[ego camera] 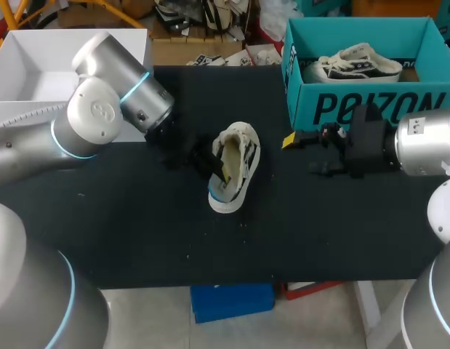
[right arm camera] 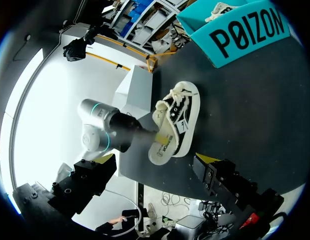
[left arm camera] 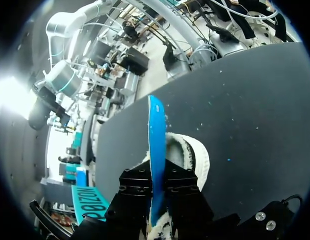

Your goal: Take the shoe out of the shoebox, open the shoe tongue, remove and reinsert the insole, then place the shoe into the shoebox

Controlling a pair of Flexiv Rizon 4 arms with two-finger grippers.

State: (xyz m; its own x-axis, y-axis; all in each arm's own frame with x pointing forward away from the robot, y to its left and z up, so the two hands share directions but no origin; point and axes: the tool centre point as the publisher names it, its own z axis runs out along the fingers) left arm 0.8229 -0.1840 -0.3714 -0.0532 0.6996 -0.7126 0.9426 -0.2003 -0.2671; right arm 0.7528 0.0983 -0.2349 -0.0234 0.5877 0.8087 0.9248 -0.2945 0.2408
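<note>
**Two arms at a table, with the insole held at the shoe**

The black table [ego camera: 137, 233] carries a teal shoebox [ego camera: 370, 109] at its far right corner. The left arm [ego camera: 94, 116] comes in from the left and reaches to the middle. The right arm [ego camera: 424, 142] comes in from the right, in front of the shoebox. A pale shoe [ego camera: 235, 167] lies at mid-table, out of the shoebox and well apart from it. A second shoe [ego camera: 355, 64] lies inside the shoebox. The right gripper [right arm camera: 152, 165] hangs near the shoe without touching it, its fingers spread wide with nothing held between them. The left gripper [left arm camera: 157, 175] is at the shoe's opening, its two fingers closed narrowly from both sides on the insole [left arm camera: 156, 145]. This is a thin blue sheet seen edge-on, and it extends ahead of the fingers across the shoe's lined opening.
</note>
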